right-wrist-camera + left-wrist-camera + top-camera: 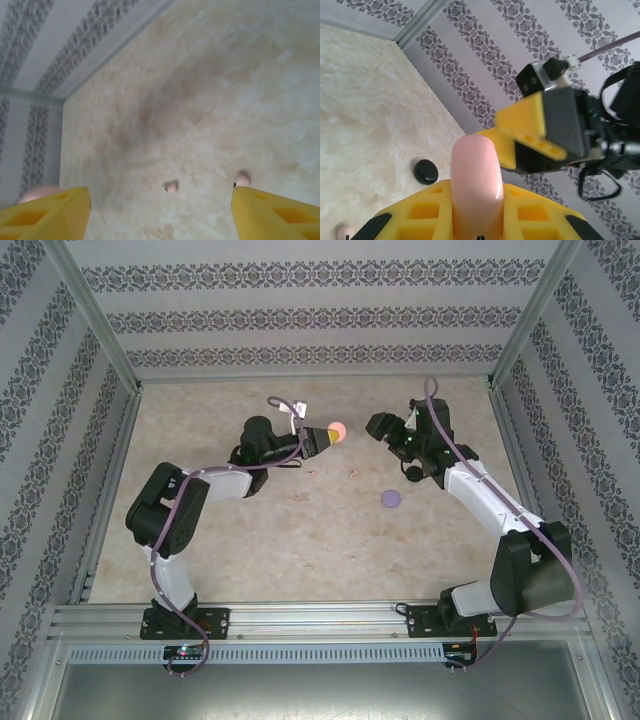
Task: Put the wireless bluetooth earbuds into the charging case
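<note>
a pale pink case (475,190), lower centre of the left wrist view, is seen as smooth, glossy plastic. the yellow fingers (540,202) flanking it look matt plastic. the black case (426,171) is shiny. the table (300,540) is smooth and marble-patterned, and the frame rail (320,618) looks like brushed metal.

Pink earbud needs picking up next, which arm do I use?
Right. The right fingers are open and empty, with two pink earbuds on the table just ahead. The left fingers are shut on the pink case.
</note>
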{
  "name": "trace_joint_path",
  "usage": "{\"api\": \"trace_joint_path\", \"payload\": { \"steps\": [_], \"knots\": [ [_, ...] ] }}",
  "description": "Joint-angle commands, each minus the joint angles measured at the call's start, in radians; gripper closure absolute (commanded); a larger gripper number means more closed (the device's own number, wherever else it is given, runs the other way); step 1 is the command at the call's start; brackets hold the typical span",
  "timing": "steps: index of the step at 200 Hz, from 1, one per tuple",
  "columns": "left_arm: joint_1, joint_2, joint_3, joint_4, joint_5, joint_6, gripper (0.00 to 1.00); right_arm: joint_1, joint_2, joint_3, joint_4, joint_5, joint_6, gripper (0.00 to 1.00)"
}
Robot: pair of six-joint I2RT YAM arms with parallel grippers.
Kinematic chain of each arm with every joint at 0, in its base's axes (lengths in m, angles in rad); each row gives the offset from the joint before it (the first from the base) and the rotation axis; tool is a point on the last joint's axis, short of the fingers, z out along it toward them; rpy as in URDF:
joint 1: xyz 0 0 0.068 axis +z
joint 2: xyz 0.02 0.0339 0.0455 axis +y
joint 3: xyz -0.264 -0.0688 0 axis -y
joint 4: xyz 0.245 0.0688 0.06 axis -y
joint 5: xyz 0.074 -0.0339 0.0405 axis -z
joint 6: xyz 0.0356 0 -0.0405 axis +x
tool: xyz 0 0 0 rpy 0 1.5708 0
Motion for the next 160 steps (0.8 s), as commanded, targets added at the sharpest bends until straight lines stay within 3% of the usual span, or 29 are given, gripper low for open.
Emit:
{"api": "trace_joint_path", "payload": {
  "steps": [1,28,56,104,160],
  "knots": [
    [0.023,-0.047,0.05,-0.21,0.136,0.138,1.0,0.002,-0.047,-0.053,0.142,-0.214,-0.172,0.26],
    [0.029,-0.078,0.101,-0.379,0.201,0.229,1.0,0.025,-0.037,-0.066,0.185,-0.308,-0.213,0.27],
    [0.029,-0.096,0.134,-0.467,0.228,0.274,1.0,0.073,-0.005,-0.035,0.193,-0.322,-0.235,0.28],
    [0.029,-0.112,0.145,-0.491,0.237,0.286,1.0,0.105,0.068,0.004,0.211,-0.298,-0.222,0.31],
    [0.029,-0.156,0.135,-0.495,0.254,0.294,1.0,0.039,0.118,-0.074,0.273,-0.257,-0.186,0.37]
  ]
}}
